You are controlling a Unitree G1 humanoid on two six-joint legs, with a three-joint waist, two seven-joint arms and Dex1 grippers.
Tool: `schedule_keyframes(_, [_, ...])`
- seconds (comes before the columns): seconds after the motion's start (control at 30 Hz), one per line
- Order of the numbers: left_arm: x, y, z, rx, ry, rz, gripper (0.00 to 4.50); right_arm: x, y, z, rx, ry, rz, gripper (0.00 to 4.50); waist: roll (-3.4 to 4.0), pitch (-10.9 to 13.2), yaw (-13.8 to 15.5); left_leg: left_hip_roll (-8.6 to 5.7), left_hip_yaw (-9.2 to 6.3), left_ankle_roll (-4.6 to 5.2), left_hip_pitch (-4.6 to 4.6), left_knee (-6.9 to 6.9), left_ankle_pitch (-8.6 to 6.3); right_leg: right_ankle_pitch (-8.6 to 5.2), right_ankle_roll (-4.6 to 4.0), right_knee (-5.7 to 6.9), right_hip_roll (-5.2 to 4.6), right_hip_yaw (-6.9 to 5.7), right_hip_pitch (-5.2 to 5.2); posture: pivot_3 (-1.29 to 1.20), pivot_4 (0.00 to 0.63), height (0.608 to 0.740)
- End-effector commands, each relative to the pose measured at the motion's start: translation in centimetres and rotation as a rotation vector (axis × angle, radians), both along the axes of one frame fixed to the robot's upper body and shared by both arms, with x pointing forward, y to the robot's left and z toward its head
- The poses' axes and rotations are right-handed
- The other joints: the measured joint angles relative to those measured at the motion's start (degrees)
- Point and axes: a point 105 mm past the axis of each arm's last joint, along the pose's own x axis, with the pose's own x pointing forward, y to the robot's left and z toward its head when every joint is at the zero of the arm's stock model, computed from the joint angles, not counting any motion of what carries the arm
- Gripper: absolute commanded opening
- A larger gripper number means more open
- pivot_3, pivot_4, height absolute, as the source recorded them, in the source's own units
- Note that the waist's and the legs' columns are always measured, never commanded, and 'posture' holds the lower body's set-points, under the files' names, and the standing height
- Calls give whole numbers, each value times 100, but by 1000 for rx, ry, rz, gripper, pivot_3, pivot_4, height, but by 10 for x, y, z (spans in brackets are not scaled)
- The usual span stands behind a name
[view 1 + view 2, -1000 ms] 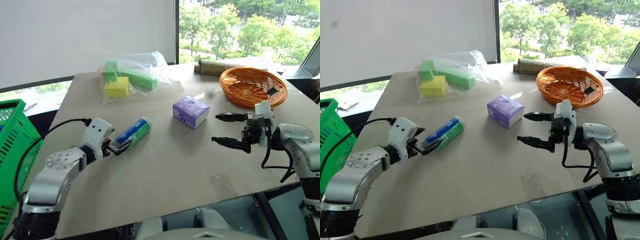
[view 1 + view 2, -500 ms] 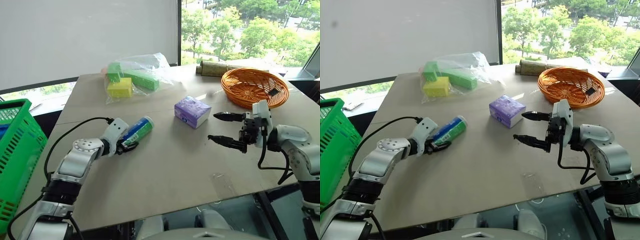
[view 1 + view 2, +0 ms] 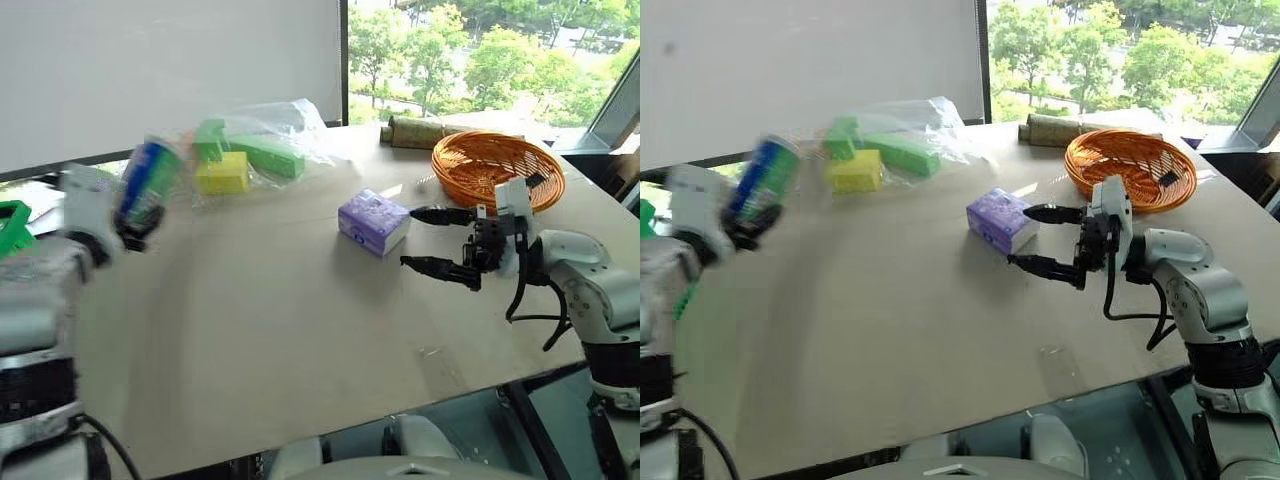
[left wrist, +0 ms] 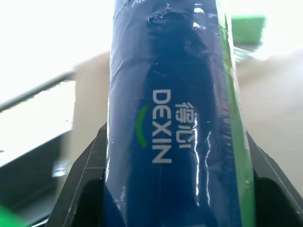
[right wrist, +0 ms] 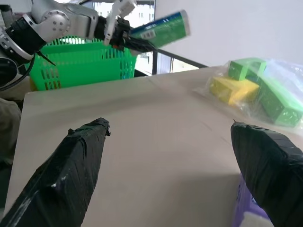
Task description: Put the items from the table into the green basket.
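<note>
One blue-and-green cylinder, white "DEXIN" lettering, sits clamped in left claw; right claw gapes wide.

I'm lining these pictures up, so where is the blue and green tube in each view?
Left eye: tube at upper left, raised.
Right eye: upper left.
Left wrist: close up, centre.
Right wrist: top centre, above the green basket.
Shared landmark: bag of blocks.

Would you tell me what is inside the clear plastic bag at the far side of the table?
Inside the clear plastic bag are a yellow block and green blocks. Whether anything lies behind or beneath them cannot be seen; the blocks and the crumpled plastic cover that part.
</note>
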Motion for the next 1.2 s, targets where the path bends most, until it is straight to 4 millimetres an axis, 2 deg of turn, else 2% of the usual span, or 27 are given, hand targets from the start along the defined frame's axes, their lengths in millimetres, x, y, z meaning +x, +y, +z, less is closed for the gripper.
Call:
schedule_keyframes(0.03, [-60, 67, 26, 0, -87, 265, 2083, 0, 7, 5, 15, -14, 54, 4500, 1, 0, 42, -2, 3, 0, -1, -10, 0, 0, 0, -5, -4, 0, -3, 10, 0, 740])
schedule_keyframes(0.13, [-103, 116, 25, -22, -112, 464, 2083, 2, 12, 5, 20, -13, 93, 4500, 1, 1, 159, -3, 2, 0, -4, -21, 0, -2, -3, -1, -14, -11, -15, 61, 0, 740])
schedule_keyframes(0.23, [-116, 138, 12, -29, -92, 528, 2083, 4, 18, 10, 41, -15, 129, 4500, -8, -4, 320, -3, -8, -3, -4, -19, 2, 2, -11, 7, -24, -28, -15, 80, 0, 740])
schedule_keyframes(0.33, [-105, 137, -10, -64, -46, 486, 2083, 4, 24, 19, 78, -22, 165, 4500, -50, -30, 536, -1, -14, -23, -4, -19, 9, 6, -21, 8, -55, -68, -9, 79, 0, 740])
schedule_keyframes(0.43, [-101, 138, -30, -97, -17, 486, 2083, -1, 28, 34, 143, -28, 206, 4500, -65, -41, 626, 5, 2, -53, -14, -19, 4, 5, -21, 5, -93, -106, 0, 66, 0, 740])
schedule_keyframes(0.63, [-97, 137, -53, -135, 29, 469, 2083, -14, 31, 43, 151, -31, 248, 4500, -98, -66, 615, 7, 18, -59, -92, -18, 9, 7, -19, -1, -119, -135, -56, 39, 0, 740])
schedule_keyframes(0.67, [-94, 136, -53, -128, 27, 456, 2569, -14, 31, 42, 150, -33, 242, 4500, -103, -69, 589, 7, 17, -59, -96, -20, 9, 7, -19, -2, -120, -139, -59, 39, 0, 740])
schedule_keyframes(0.73, [-86, 131, -49, -120, 11, 415, 3503, -12, 30, 40, 146, -35, 226, 4500, -113, -75, 501, 8, 12, -59, -96, -29, 9, 6, -20, -4, -120, -152, -59, 39, 0, 740])
schedule_keyframes(0.8, [-74, 123, -37, -111, -40, 370, 4390, -9, 28, 36, 132, -37, 196, 4500, -110, -75, 481, 12, 14, -59, -94, -29, 9, 6, -20, -4, -121, -156, -59, 25, 0, 740])
schedule_keyframes(0.9, [-61, 114, -20, -66, -86, 319, 4464, -6, 24, 29, 93, -33, 161, 4500, -104, -77, 403, 13, 16, -62, -90, -26, 12, 6, -20, 2, -122, -156, -57, 25, 0, 740])
schedule_keyframes(1.0, [-39, 91, -7, -68, -130, 214, 4464, -4, 20, 27, 75, -37, 135, 4500, -98, -81, 364, 13, 17, -62, -89, -22, 13, 6, -20, 6, -123, -156, -56, 19, 0, 740])
schedule_keyframes(1.1, [-11, 58, -13, -62, -92, 96, 4464, -2, 16, 24, 56, -31, 106, 4500, -85, -94, 353, 13, 17, -57, -87, -20, 18, 7, -20, 7, -122, -156, -54, 10, 0, 740])
schedule_keyframes(1.2, [13, 15, -16, -83, -73, -84, 4464, 16, 10, 9, -37, -68, -23, 4500, -61, -98, 355, 11, 23, -39, -89, -17, 29, 7, -18, 6, -124, -153, -53, -17, 0, 740])
